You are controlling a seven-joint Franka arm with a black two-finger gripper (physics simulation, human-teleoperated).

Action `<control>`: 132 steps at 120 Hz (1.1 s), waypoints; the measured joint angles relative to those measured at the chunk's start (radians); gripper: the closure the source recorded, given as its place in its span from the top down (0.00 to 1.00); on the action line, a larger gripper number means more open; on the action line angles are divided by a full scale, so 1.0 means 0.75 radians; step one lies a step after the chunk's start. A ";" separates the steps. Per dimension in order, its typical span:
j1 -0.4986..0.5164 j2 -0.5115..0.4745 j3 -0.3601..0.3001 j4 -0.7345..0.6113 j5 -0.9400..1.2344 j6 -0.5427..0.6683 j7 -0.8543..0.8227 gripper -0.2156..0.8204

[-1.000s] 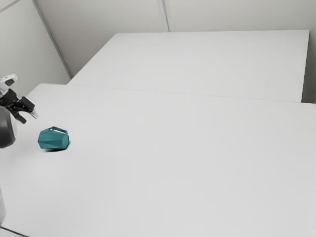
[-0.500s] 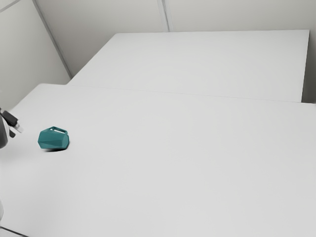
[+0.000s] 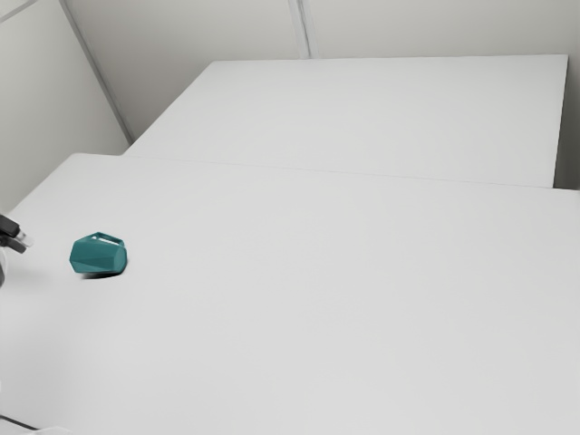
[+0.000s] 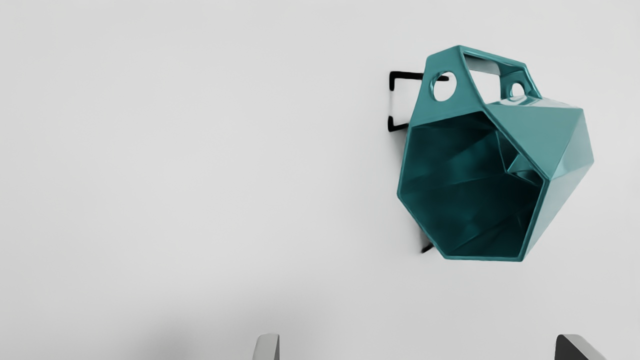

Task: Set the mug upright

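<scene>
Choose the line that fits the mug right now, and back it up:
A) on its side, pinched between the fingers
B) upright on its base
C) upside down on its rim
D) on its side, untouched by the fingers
D: the mug lies tipped over, handle raised, and the gripper stands open, with a gap between it and the mug.

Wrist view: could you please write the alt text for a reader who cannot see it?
A teal mug lies on its side on a pale table, its mouth facing the camera. The gripper is open and does not touch the mug.
</scene>
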 joint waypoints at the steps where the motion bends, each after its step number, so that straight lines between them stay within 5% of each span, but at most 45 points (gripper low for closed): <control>1: 0.003 0.005 -0.001 0.004 -0.009 -0.005 0.002 0.79; 132: 0.045 0.121 -0.021 0.003 -0.510 -0.345 0.116 0.79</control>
